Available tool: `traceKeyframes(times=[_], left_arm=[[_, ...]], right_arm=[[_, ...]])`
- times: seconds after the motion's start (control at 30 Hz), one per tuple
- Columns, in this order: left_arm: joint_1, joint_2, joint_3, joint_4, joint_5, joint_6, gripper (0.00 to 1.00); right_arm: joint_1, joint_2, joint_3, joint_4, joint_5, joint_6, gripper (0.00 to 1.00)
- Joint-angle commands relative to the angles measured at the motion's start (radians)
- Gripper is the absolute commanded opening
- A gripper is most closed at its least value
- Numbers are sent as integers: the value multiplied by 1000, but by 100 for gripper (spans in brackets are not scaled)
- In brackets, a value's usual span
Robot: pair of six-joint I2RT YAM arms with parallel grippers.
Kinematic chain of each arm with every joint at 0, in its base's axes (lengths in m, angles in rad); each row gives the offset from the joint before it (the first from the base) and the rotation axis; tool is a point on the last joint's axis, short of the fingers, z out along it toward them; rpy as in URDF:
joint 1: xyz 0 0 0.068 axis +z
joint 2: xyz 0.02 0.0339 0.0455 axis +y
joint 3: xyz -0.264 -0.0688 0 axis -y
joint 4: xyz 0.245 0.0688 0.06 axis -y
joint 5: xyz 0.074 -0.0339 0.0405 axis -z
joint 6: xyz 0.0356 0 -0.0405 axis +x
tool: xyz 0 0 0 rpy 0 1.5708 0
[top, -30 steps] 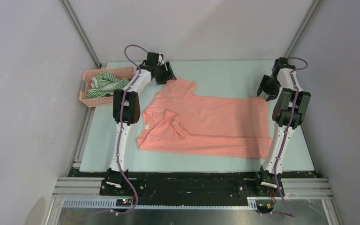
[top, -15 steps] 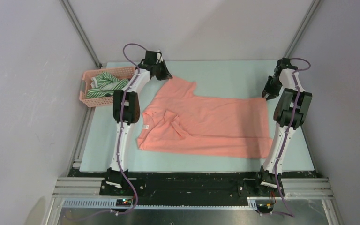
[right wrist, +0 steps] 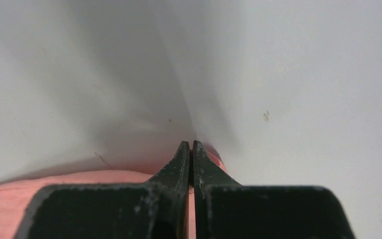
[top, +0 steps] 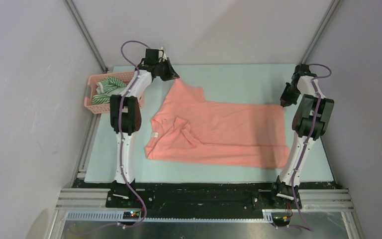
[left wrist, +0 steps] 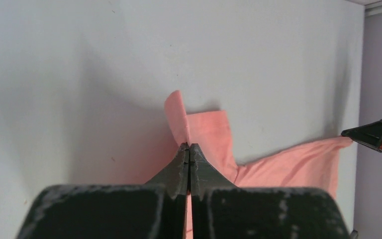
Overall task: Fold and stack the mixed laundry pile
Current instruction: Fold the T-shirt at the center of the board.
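Right of the basket [top: 87, 99], the salmon-pink shirt [top: 229, 129] lies spread on the desk [top: 238, 79]. The left claw [top: 174, 78] pinches its sleeve nearest the basket, and the right claw [top: 283, 102] pinches the corner farthest from it. Lift both evenly, edge taut.

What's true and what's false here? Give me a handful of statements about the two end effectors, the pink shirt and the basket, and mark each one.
1. The left end effector is shut on a sleeve of the salmon-pink shirt. True.
2. The right end effector hangs open, clear of the shirt. False: it is shut on the shirt's far right corner.
3. The green-and-white striped garment lies in the pink basket. True.
4. The salmon-pink shirt is folded into a neat square. False: it lies spread out on the table, rumpled near the collar.
5. The pink basket sits on the table's right side. False: it is at the far left.
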Motion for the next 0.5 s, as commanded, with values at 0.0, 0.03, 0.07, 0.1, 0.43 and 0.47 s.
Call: traceKeyframes(times=[0.0,0.03,0.07,0.1,0.43,0.47], left_arm=[[13,-174,-67,50,47,38,0],[13,-189,-109,50,44,42,0],[13,-220,-130,53,41,51,0],[13,-235,-173,54,36,56,0],[24,-488,-532,56,-27,82,0],[24,-522,-577,55,-32,90,0]], right_arm=[[-7,-128,-62,76,-3,31,0],[-6,-135,-72,86,-2,32,0],[-6,-149,-93,90,0,34,0],[-6,-157,-104,96,9,36,0],[-7,-372,-386,210,50,83,0],[-6,-383,-427,217,50,92,0]])
